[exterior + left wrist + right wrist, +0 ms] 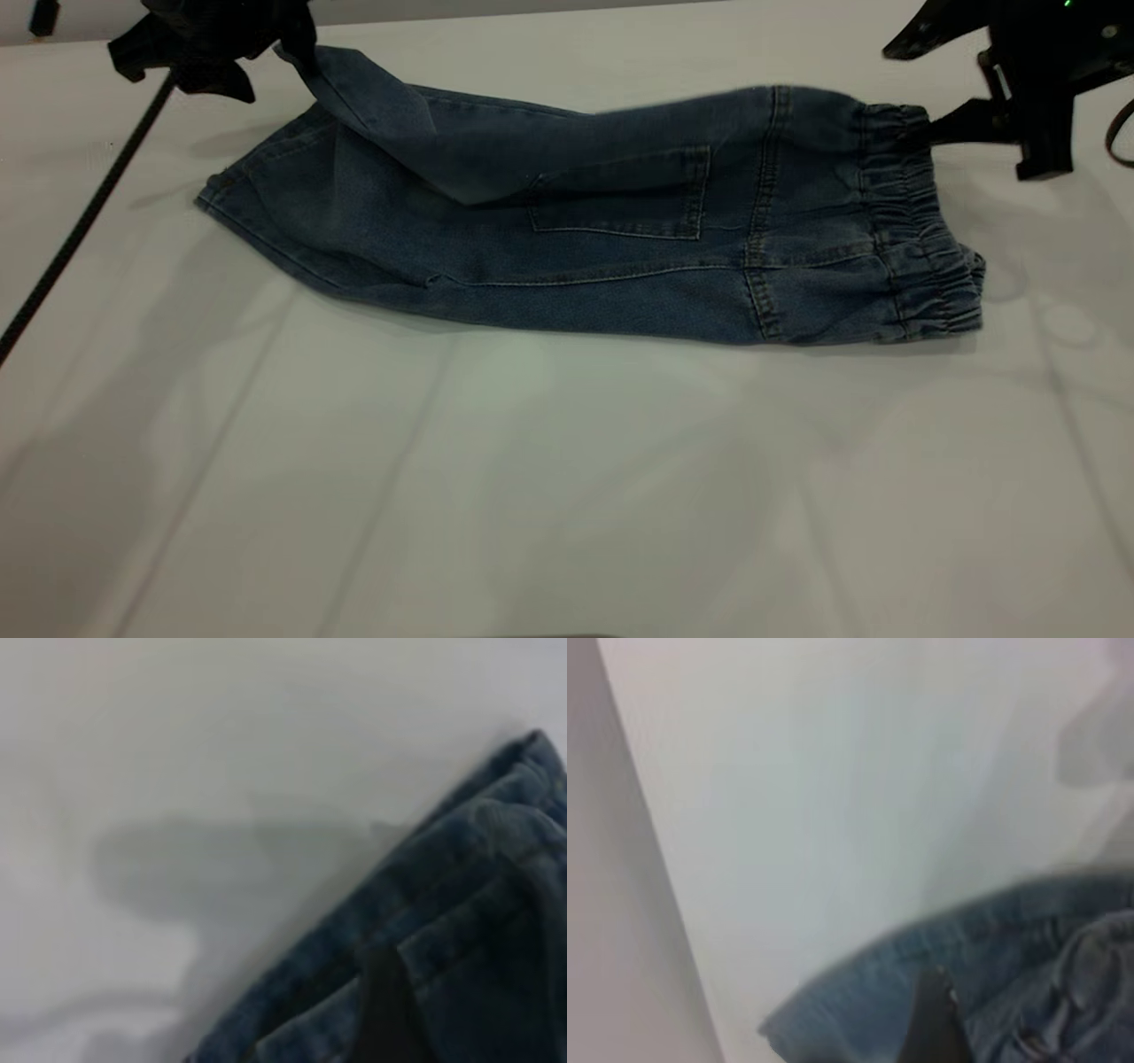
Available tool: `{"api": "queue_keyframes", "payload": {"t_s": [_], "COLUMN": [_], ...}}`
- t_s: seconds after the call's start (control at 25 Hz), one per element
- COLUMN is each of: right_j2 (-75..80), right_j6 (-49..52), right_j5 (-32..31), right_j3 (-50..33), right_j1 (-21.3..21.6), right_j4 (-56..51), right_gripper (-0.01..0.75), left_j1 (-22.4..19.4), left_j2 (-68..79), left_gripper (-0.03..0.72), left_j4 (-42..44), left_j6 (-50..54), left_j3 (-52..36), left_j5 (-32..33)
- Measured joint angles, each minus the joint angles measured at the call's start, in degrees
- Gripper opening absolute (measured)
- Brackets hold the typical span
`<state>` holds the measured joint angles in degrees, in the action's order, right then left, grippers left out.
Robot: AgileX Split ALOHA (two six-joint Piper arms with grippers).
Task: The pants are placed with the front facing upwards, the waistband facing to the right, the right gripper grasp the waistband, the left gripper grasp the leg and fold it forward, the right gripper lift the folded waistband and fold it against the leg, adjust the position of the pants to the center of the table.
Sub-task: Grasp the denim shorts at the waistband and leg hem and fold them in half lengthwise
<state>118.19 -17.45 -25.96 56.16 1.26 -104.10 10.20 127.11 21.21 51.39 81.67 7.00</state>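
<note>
The blue denim pants [620,266] lie lengthwise across the white table [567,496], with the far half turned over so a square back pocket [620,190] faces up. My left gripper [297,42] is at the back left, part open at a leg end that is lifted off the table. In the left wrist view one of its fingers [385,1010] presses into the denim [469,904]. The ruffled waistband [921,221] is at the right. My right gripper [932,131] is part open at the waistband's far corner. One of its fingers [935,1019] lies against the denim [1010,948].
A black cable [80,221] slants down from the left arm across the table's left side. The table's back edge [532,16] runs just behind the pants. White tabletop stretches wide in front of the pants.
</note>
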Motion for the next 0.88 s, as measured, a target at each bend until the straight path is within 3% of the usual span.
{"api": "queue_keyframes", "payload": {"t_s": [0.16,0.44,0.68,0.88], "right_j2": [0.05,0.05,0.05,0.05], "right_j6": [-0.88,-11.09,-13.60,-12.65], "right_j5": [-1.42,-12.45,-22.53,-23.15], "right_j3": [0.01,0.06,0.18,-1.45], "right_j1": [3.10,4.90,4.90,3.10], "right_j4": [0.00,2.69,16.13,30.75], "right_gripper": [0.433,0.433,0.433,0.433], "left_j1": [-0.37,-0.62,-0.13,2.23], "left_j2": [-0.31,-4.87,-10.37,-12.06], "left_gripper": [0.440,0.440,0.440,0.440], "left_j4": [-0.11,3.48,10.03,10.46], "left_j6": [2.59,-0.19,-8.74,-17.58], "left_j3": [0.00,0.00,0.00,0.00], "left_j5": [0.37,1.11,3.63,7.84]}}
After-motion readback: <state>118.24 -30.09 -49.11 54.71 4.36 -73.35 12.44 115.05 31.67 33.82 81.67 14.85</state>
